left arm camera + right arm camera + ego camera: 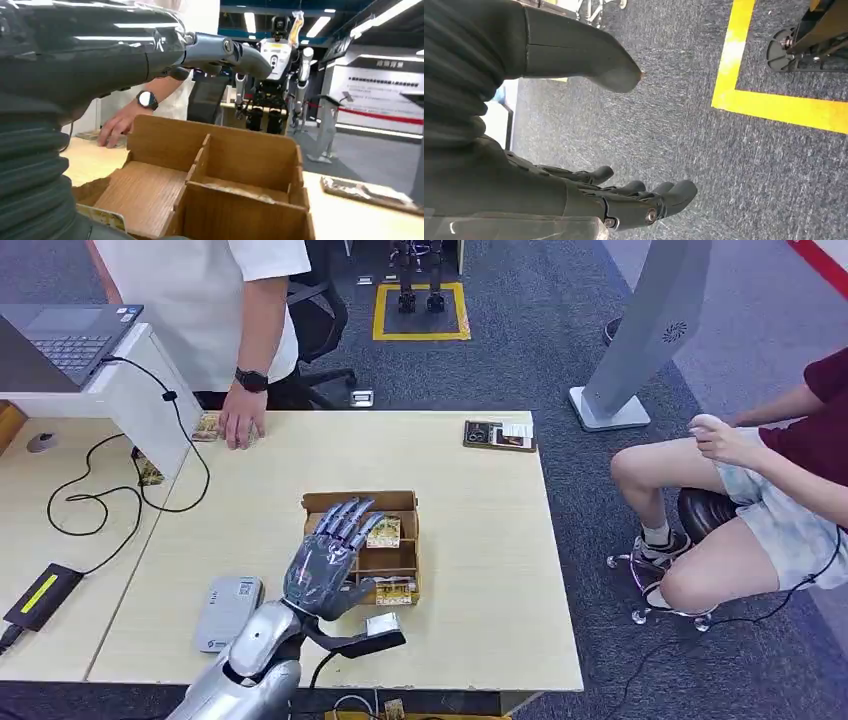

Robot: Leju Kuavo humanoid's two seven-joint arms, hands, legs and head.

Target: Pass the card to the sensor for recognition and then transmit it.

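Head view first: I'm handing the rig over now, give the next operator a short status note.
Left hand: open, fingers spread above the cardboard box, holding nothing.
Right hand: open, hanging over the carpet.
Cards lie in the box's compartments; the grey sensor sits on the table beside the box, on the robot's left.
Done: reach to the box.
Left: grip a card, present it to the sensor, pass it on.

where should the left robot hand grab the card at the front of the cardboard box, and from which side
Judging by its pose, take the yellow card by its upper edge, coming from above. It sits high at the front compartment of the cardboard box, overlapping the box's front wall. The left robot hand hovers open just over the box.
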